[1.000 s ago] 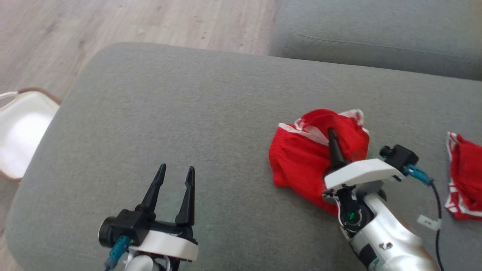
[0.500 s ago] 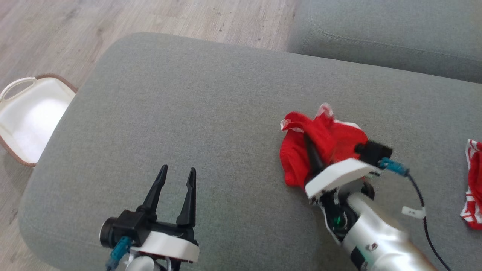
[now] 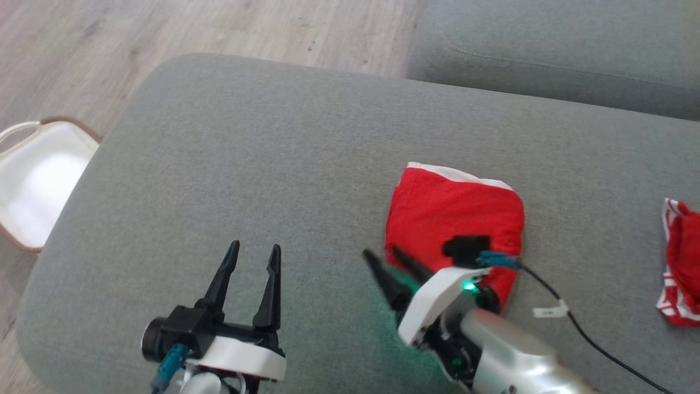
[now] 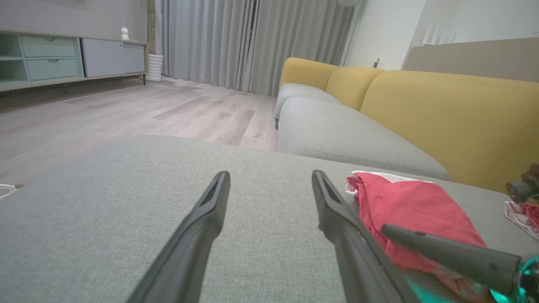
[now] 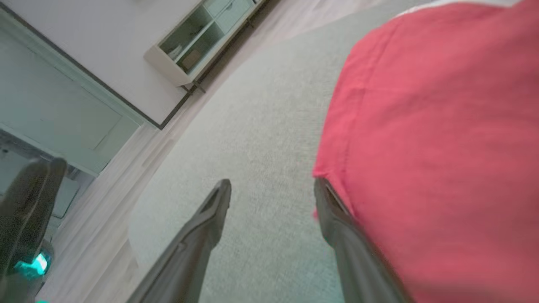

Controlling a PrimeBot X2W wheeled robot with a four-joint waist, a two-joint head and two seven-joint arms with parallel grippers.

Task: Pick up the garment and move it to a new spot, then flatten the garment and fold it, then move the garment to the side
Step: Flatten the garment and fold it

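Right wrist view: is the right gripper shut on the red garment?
No, the right gripper is open, with bare grey cushion between its fingers and the red garment lying off to one finger's outer side.

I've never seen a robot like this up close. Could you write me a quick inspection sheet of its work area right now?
Surface: grey sofa cushion, woven fabric.
Job's things: red garment with white trim, folded square, lying flat on the cushion.
Clutter: second red-and-white garment, folded, at the cushion's right.
End effectors: left end effector open over bare cushion; right end effector open, holding nothing, beside the folded garment's left edge.
Cables: black cable with white tag trails from the right wrist across the cushion.
Surroundings: white basket on the wooden floor at left; yellow-backed sofa, grey curtains beyond.
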